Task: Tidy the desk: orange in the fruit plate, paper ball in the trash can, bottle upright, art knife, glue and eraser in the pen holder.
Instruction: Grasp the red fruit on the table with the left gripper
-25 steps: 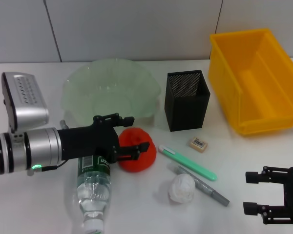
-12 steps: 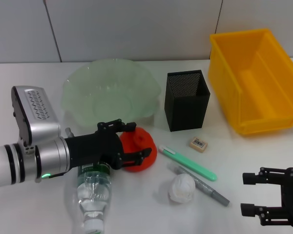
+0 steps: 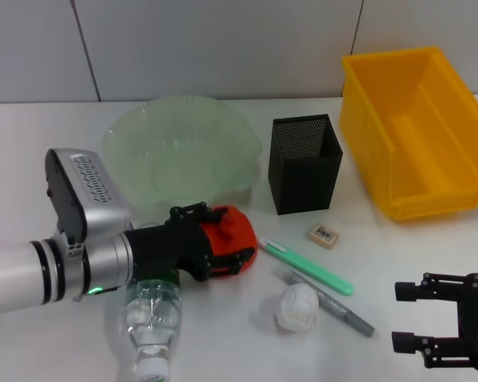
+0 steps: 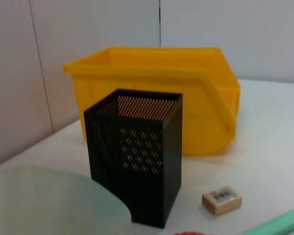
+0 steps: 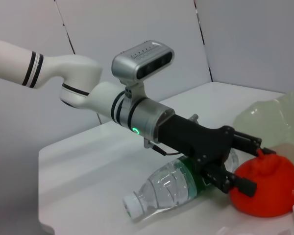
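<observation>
Straddling one orange [image 3: 233,239], left gripper [image 3: 227,243] fingers apart; right gripper [image 3: 410,317] fingers spread, idle.

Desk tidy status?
Done: nothing. In hand: left end effector has moved in around the orange, which sits beside the fruit plate. Left: paper ball, lying bottle, eraser, green knife on the table. Right end effector idle, open.
</observation>
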Tool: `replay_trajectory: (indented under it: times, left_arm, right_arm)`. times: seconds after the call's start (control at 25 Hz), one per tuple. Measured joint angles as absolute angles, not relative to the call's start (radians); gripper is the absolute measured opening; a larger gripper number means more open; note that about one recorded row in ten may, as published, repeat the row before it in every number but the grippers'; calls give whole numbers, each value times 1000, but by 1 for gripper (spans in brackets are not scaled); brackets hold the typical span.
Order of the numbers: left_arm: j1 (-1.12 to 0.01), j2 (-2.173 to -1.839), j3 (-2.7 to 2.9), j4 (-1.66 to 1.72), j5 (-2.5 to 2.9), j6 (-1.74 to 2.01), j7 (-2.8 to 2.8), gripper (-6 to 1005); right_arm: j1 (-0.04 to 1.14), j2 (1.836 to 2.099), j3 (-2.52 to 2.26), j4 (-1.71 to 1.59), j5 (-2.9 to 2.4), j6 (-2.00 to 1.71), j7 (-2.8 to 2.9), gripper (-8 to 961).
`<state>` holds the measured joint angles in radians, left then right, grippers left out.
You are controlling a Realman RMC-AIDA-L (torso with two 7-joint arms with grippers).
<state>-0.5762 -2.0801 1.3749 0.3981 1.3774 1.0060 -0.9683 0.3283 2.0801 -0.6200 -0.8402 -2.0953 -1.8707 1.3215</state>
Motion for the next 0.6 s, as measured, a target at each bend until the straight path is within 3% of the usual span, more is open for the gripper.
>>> replay_trajectory:
  times: [0.32, 0.6]
  left_arm:
    - [-558, -2075, 1406, 456, 1357, 1032, -1026, 756]
    - [-509, -2071, 1391, 498, 1354, 1118, -1036, 474]
  right_arm:
    - [328, 2080, -614, -839, -2095, -1868, 1322, 724]
    - [331, 2080, -617, -839, -2092, -1865, 1322, 722]
